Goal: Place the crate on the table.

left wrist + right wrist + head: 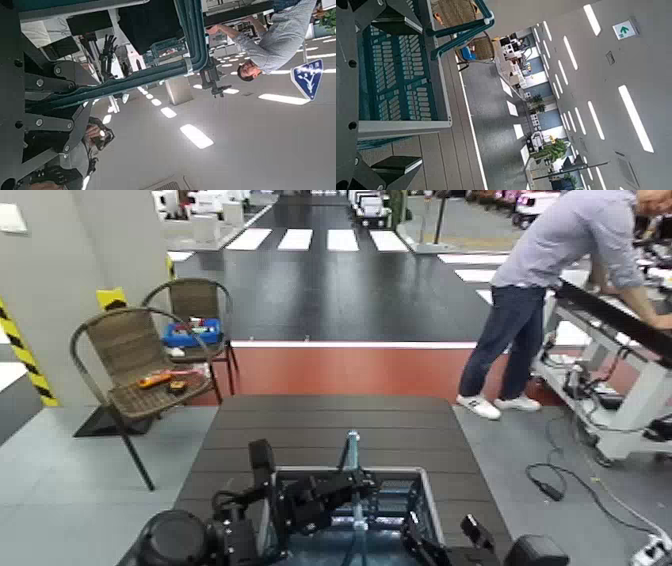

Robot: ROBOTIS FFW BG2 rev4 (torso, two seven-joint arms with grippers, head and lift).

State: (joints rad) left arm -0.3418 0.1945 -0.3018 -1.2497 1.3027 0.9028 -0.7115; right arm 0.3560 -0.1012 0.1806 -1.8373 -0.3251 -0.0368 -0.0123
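While resting on the table (pixel 300 425), the crate (pixel 425 490) sits at its near edge.
Item: my left gripper (pixel 300 505) at its raised handle and right gripper (pixel 430 540) at its rim; left fingers shut, right fingers open.

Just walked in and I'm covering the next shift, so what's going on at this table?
The robot has both arms on the crate, at the near end of the dark slatted table. Its left pincer is at the crate's raised handle and its right pincer at the right rim. The head view shows that the crate rests on the table. A person is bent over a workbench to the right.
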